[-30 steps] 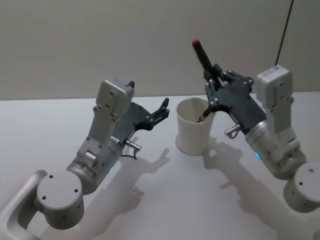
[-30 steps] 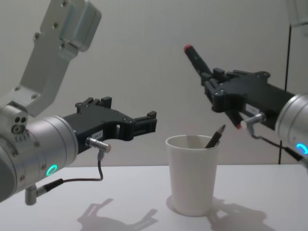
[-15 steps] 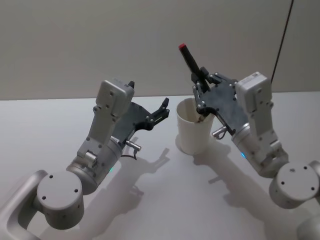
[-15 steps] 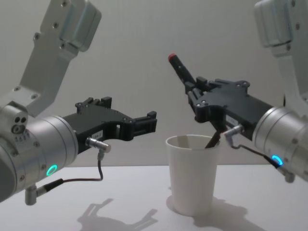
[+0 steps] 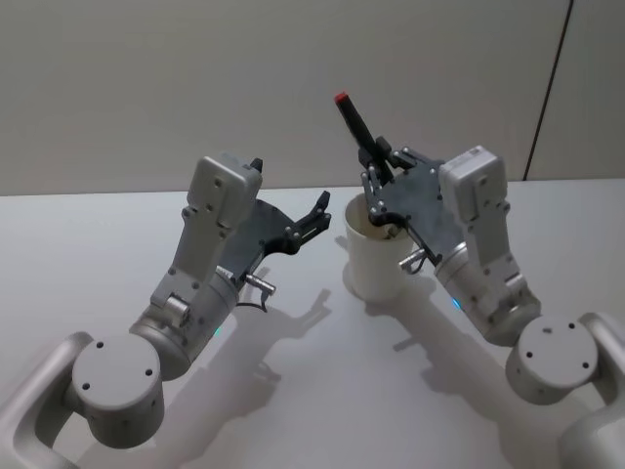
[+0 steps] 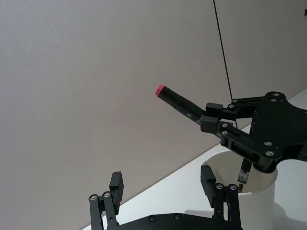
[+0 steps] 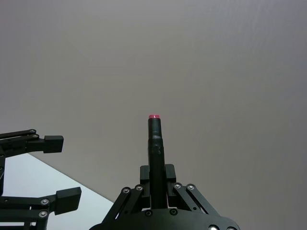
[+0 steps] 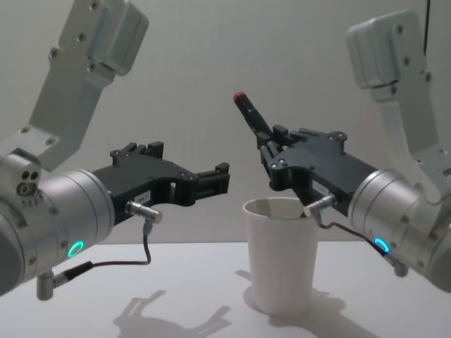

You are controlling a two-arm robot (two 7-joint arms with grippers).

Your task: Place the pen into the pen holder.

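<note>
The right claw (image 8: pixel 271 151) is clamped on the pen (image 8: pixel 251 120) and hangs over the mouth of the cup (image 8: pixel 282 255), which stands upright on the table (image 5: pixel 88 244). The pen is tilted, its red-capped end up and leaning toward the left arm; in the left wrist view its lower end is hidden behind the right claw. The left claw (image 8: pixel 211 182) hovers spread and empty beside the cup, near it but apart.

What could go wrong from here, as I judge it:

1. The cup is light paper and nothing steadies it. The right claw body sits very close to the rim on its own side; a small drop or sideways drift could push the wall and tip or slide the cup.
2. The pen is slanted, not vertical. Released now, it would likely swing until it leans on the rim, and that knock could rock the cup.
3. If the tip catches the inner wall while lowering, it could drag the cup along or dent it.
4. The red end points toward the left claw; any swing that way narrows the gap between them.

A straighter pen and a lower release would ease most of this.
</note>
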